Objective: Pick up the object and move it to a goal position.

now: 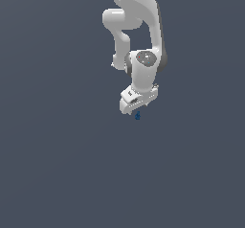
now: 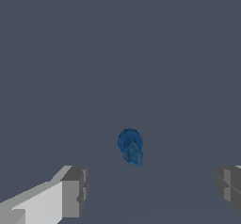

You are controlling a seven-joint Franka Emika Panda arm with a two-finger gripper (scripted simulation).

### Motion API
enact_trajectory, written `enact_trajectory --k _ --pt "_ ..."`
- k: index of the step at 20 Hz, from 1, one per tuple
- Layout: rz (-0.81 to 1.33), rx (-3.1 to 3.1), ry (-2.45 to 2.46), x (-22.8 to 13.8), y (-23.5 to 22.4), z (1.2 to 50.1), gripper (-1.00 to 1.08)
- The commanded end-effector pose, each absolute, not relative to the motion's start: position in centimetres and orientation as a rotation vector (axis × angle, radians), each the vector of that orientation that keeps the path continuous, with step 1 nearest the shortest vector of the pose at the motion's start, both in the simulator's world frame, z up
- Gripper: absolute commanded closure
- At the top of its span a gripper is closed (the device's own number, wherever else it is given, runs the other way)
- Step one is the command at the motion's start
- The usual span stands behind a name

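Fingers (image 2: 70, 197) of the gripper (image 2: 150, 190) stood nearest the wrist camera, one grey pad at each side of the frame, well apart, with nothing held between them. Ahead of them, and between their two lines, lay the object (image 2: 130, 146), a small dark blue rounded lump on the plain grey floor (image 2: 117, 53). It touched neither pad.

From the exterior view, the white arm (image 1: 139, 40) hung down from the top of the frame with the gripper (image 1: 136, 108) pointing at the floor (image 1: 57, 165). Just below the fingertips sat the object (image 1: 138, 116), partly masked by them; contact could not be judged from this angle. No goal marker was visible in either view.

Assessment: the step in hand appeared to be the descent before the grasp. To do it well, the gripper should be kept centred over the lump, lowered until the pads flank it, and closed only then; so small a thing could easily slip aside from an off-centre squeeze
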State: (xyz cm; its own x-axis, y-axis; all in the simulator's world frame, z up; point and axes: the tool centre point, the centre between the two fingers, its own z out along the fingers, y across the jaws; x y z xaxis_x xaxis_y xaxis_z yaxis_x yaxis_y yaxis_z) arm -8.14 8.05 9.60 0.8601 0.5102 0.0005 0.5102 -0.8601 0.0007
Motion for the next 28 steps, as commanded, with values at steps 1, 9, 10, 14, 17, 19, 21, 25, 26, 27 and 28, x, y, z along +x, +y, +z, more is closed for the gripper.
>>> enact_trajectory --k 1,9,10,14,17,19,21,25,26,27,28 --pt "0.0 3.018 0.871 -8.6 8.5 9.3 -0.92" --pt "-0.001 3.019 0.869 -8.6 8.5 8.5 -0.92" --pt "-0.001 3.019 0.871 -8.7 8.5 8.1 -0.92" --pt "0.0 3.018 0.876 -8.8 8.6 6.1 -0.92" --pt "0.0 3.017 0.878 -8.8 8.6 4.9 -0.92" --pt "0.0 3.016 0.879 -8.8 8.6 4.5 -0.92" --pt "0.0 3.016 0.879 -8.8 8.6 4.3 -0.92" --pt "0.0 3.016 0.879 -8.8 8.6 4.2 1.08" --pt "0.0 3.016 0.879 -8.8 8.6 4.2 1.08" --pt "0.0 3.016 0.879 -8.8 8.6 4.2 1.08" --pt "0.0 3.016 0.879 -8.8 8.6 4.2 1.08"
